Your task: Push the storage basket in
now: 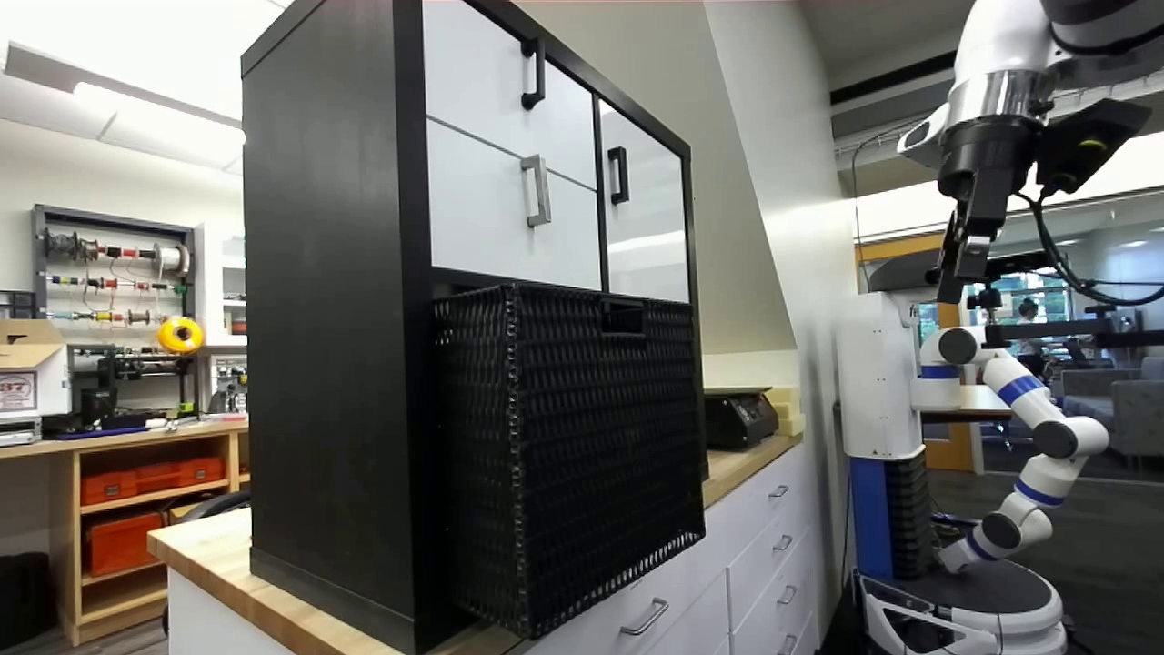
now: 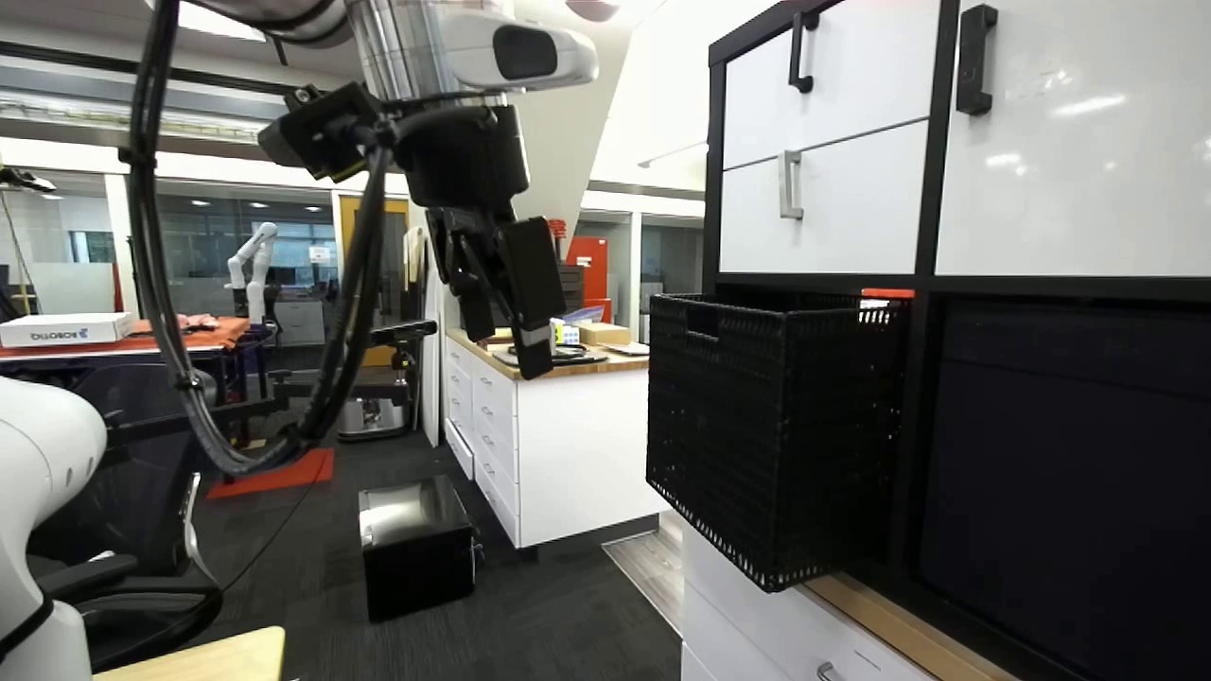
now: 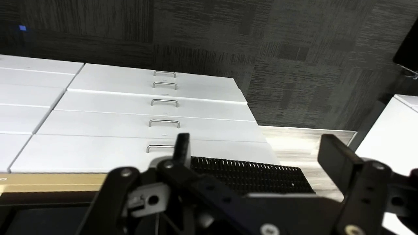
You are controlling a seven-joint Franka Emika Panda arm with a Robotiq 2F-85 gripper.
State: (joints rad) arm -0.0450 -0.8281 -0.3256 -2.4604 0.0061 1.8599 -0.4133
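Storage basket (image 1: 600, 446) juts from the cabinet (image 1: 327, 318), inside hidden — hand (image 3: 256, 145) hangs away from it, angled down, jaws parted

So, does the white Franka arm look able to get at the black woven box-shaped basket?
Probably yes: the basket juts from the black-framed cabinet, and nothing visible stands between its front and the open black tool.

In an exterior view, a ceiling light (image 1: 159, 111) glares white beyond the visible corner of the counter (image 1: 209, 537). In an exterior view, reflections spot a glossy door (image 2: 1083, 170) above the counter's front edge, and the storage basket (image 2: 714, 416) is near-black, its weave barely legible. In the wrist view, drawers (image 3: 124, 104) below that edge gleam against dim carpet (image 3: 212, 32); the tool (image 3: 256, 147) blurs.
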